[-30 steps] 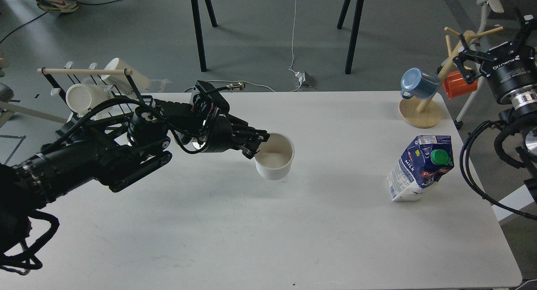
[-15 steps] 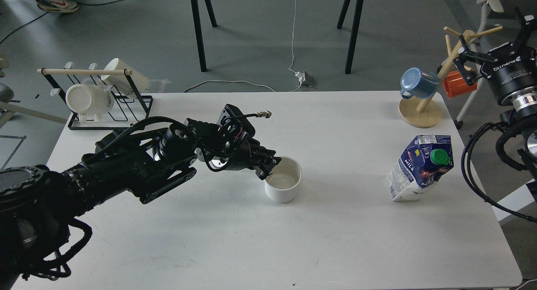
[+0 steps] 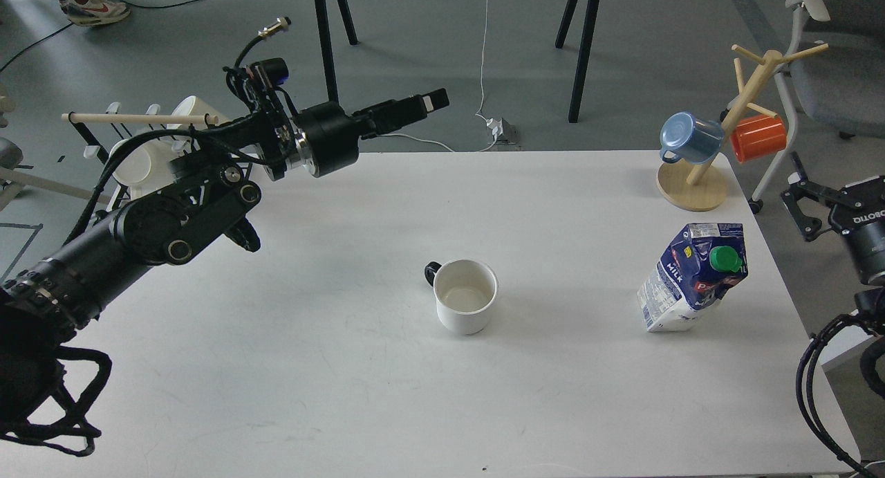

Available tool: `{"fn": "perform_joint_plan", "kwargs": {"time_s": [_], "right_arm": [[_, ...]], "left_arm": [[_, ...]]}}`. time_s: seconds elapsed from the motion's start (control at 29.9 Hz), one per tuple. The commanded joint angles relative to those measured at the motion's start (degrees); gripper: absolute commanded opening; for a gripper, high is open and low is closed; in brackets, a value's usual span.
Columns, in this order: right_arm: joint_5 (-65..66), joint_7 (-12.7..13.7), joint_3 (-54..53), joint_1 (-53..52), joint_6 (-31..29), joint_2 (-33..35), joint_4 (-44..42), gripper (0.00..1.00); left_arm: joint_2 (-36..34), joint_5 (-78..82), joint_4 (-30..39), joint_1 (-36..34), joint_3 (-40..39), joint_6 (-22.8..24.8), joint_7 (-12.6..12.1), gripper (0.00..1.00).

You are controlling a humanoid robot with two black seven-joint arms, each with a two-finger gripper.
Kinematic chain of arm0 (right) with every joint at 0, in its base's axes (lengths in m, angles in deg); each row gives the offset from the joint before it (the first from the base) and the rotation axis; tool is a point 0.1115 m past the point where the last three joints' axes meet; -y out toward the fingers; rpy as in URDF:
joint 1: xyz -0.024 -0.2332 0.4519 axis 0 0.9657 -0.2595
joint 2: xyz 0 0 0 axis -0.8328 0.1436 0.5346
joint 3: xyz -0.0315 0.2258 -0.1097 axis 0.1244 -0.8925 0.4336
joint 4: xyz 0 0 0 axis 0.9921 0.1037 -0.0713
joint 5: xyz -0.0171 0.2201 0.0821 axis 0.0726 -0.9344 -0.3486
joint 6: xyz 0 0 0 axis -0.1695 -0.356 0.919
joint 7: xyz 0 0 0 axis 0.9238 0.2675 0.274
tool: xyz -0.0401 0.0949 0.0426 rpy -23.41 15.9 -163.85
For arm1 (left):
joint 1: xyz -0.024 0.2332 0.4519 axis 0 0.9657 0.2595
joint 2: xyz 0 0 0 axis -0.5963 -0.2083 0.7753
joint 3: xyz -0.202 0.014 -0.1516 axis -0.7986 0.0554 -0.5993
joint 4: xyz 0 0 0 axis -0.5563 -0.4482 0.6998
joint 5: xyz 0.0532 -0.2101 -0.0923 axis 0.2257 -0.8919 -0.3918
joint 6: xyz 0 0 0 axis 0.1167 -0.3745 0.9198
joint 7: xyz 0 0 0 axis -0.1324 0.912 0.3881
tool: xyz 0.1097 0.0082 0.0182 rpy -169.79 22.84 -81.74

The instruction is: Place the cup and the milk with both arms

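We have a single view, taken from the robot's own head, looking forward and down. It stands back far enough to take in nearly the whole rectangular white table top (image 3: 387, 395), with grey floor beyond its far edge. Our left black arm enters from the left edge, our right from the right edge. The far corners of the frame reach a black wire mug rack (image 3: 148, 160) at left and a pale wooden mug tree (image 3: 719, 146) at right. No second view overlaps.

White cup (image 3: 465, 296) upright mid-table; milk carton (image 3: 693, 277) upright, right.
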Motion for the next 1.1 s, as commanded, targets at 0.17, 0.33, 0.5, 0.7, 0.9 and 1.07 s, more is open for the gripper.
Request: {"fn": "perform_joint_plan", "kwargs": {"time_s": [0.17, 0.33, 0.5, 0.7, 0.9, 1.07], "right_arm": [[-2.93, -1.44, -0.46, 21.14, 0.0, -4.83, 5.0, 0.98], [-2.67, -1.18, 3.58, 23.18, 0.0, -10.91, 5.0, 0.98], [-2.32, -1.27, 6.92, 21.17, 0.0, -13.1, 4.82, 0.98], [-2.14, -1.44, 10.18, 16.59, 0.0, -17.67, 4.47, 0.98], [-2.14, -1.62, 9.65, 14.66, 0.0, -18.03, 4.12, 0.97], [-2.14, -1.71, 9.39, 13.96, 0.0, -18.21, 4.21, 0.92]], "left_arm": [[-5.56, -42.86, -4.48, 1.69, -2.85, 1.05, 0.07, 0.99], [-5.56, -70.76, -13.0, 3.54, -2.41, 5.26, 0.07, 0.99], [-5.47, -75.01, -16.53, 3.54, -2.68, 8.79, 0.07, 0.99], [-5.82, -75.01, -16.54, 4.24, -2.5, 9.05, 0.07, 0.99], [-5.83, -75.01, -16.54, 4.24, -2.59, 9.14, 0.07, 0.99], [-5.65, -75.1, -16.54, 4.33, -2.59, 9.14, 0.07, 0.99]]}}
